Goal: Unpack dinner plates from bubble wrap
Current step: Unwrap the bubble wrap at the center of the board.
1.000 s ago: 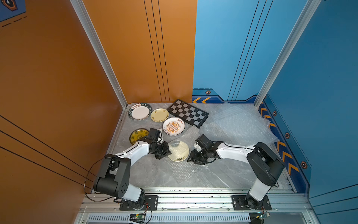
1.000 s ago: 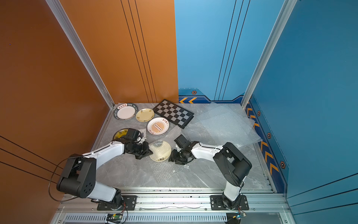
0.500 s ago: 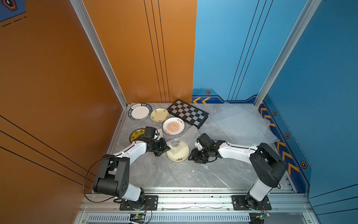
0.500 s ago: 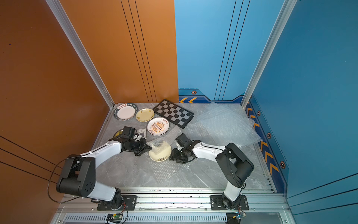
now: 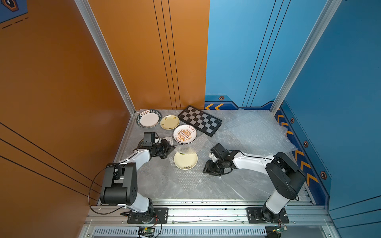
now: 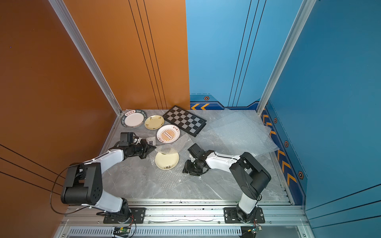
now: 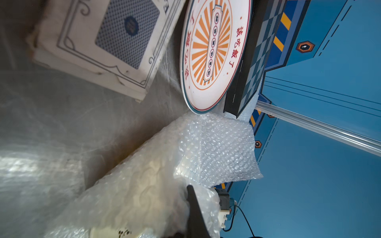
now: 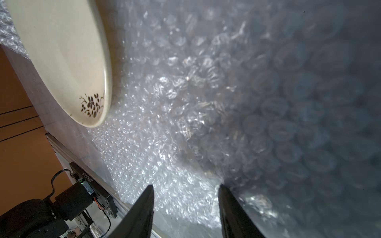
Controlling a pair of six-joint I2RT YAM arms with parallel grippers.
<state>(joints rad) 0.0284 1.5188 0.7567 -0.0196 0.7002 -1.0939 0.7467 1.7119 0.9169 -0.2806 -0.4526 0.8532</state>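
Grey marble tabletop [image 5: 156, 185] between orange and blue walls: over the last second the left claw [image 5: 172, 147], shut on a flap of bubble wrap [image 5: 191, 145], has drawn back from the cream plate [image 5: 185, 161], leaving it mostly bare on the sheet with only its far rim still covered, so this one looks nearly unpacked. The right claw [image 5: 210, 170] sits just beside it, jaws apart, holding nothing. Only the left wrist view shows wrap bunched at the claw's tip; only the right wrist view shows the plate's dark sprig [image 8: 91, 106] up close.
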